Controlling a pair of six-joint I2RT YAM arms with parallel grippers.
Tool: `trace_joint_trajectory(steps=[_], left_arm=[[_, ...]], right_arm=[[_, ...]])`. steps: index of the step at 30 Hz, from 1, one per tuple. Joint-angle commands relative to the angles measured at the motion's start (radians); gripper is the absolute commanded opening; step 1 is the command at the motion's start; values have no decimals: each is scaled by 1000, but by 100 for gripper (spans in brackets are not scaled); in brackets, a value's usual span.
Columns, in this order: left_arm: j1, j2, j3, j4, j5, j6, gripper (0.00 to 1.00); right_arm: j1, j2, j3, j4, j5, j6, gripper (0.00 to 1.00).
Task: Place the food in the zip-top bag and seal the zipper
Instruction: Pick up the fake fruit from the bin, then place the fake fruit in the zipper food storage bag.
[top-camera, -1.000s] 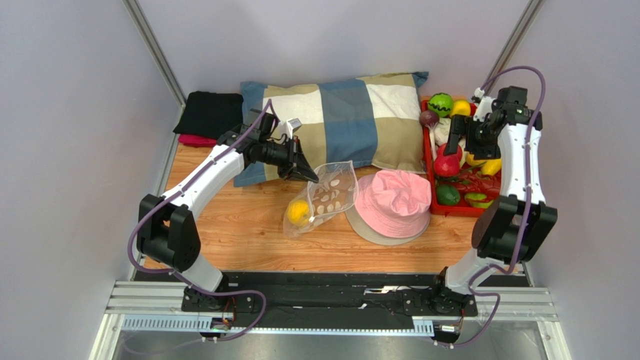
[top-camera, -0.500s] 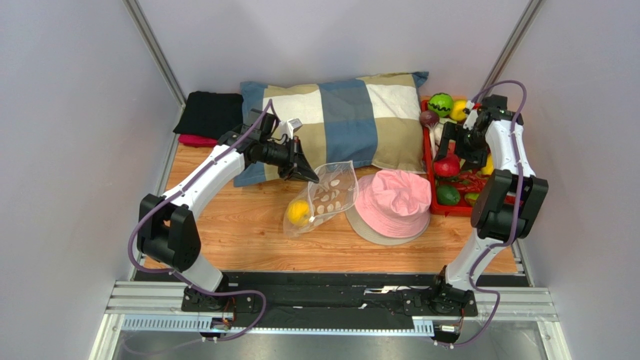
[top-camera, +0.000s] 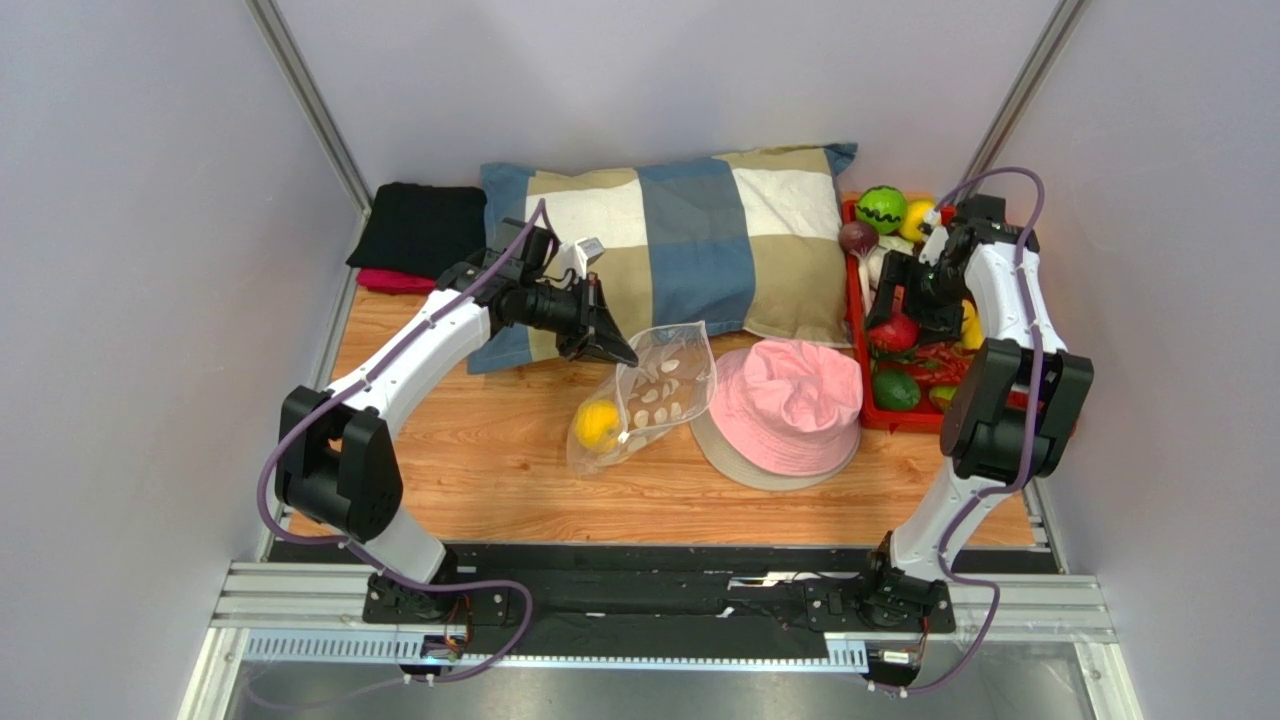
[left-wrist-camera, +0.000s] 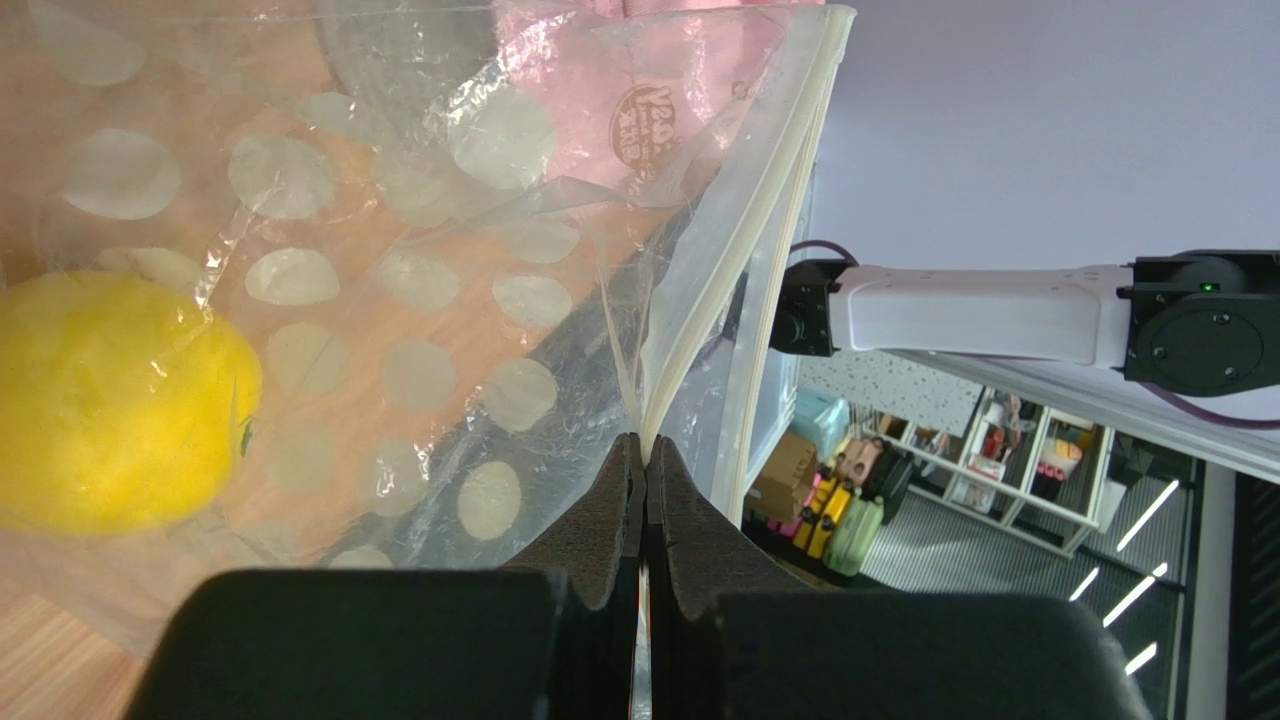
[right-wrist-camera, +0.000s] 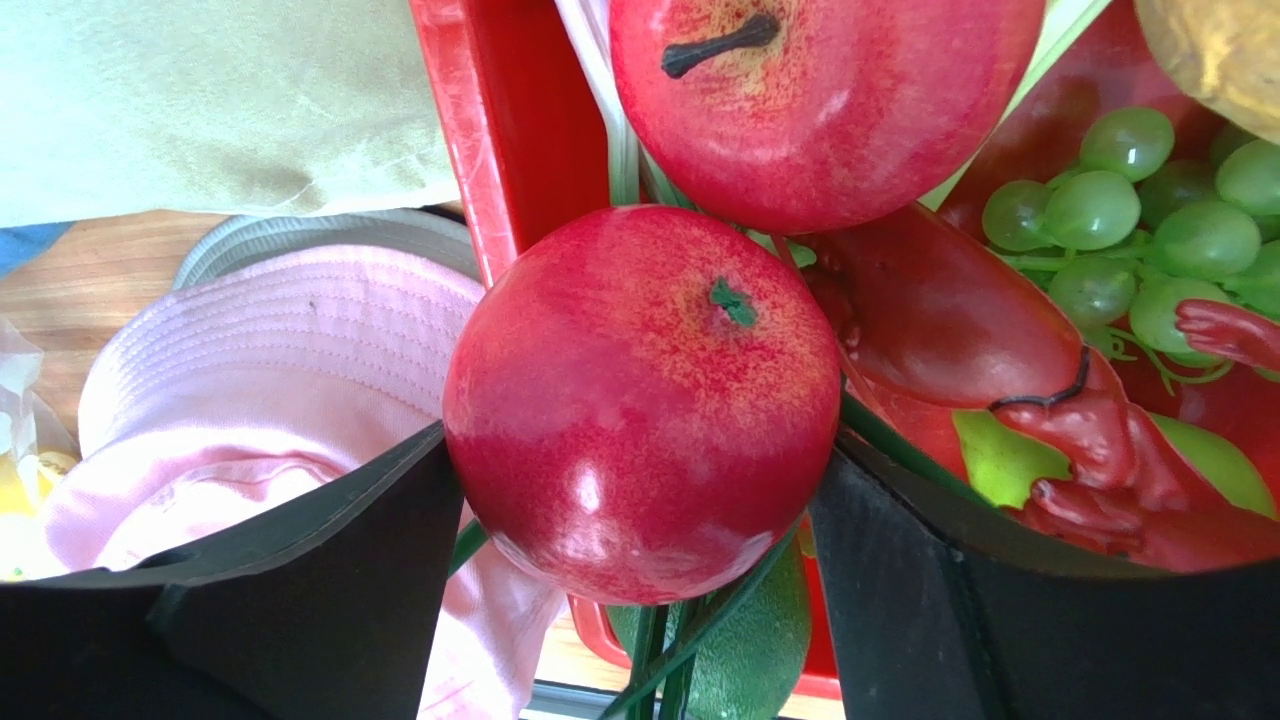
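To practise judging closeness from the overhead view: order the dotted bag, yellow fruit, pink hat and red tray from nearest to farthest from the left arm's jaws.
1. Dotted bag: its edge is pinched in the left gripper, jaws shut.
2. Yellow fruit: inside the bag, toward the arm bases.
3. Pink hat: right of the bag.
4. Red tray: far right.

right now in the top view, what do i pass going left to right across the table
black cloth → clear bag with a lemon in it → pink hat → red tray. the pillow spans the middle, so it's left out
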Motion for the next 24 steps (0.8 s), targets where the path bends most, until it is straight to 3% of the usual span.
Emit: trace_joint_trajectory(steps=[1, 7, 12, 19, 24], left_arm=[[-2, -3, 15, 8, 1, 7, 0], [-3, 3, 16, 11, 11, 3, 0], [-2, 9, 16, 12, 22, 1, 0], [-2, 6, 16, 16, 53, -2, 0], [-2, 5, 12, 22, 70, -7, 0]], right_arm=[[1, -115, 86, -15, -2, -28, 76], [41, -181, 211, -81, -158, -61, 63], [211, -259, 238, -91, -311, -94, 62], [659, -442, 21, 116, -267, -231, 62], [863, -445, -74, 193, -135, -319, 63]])
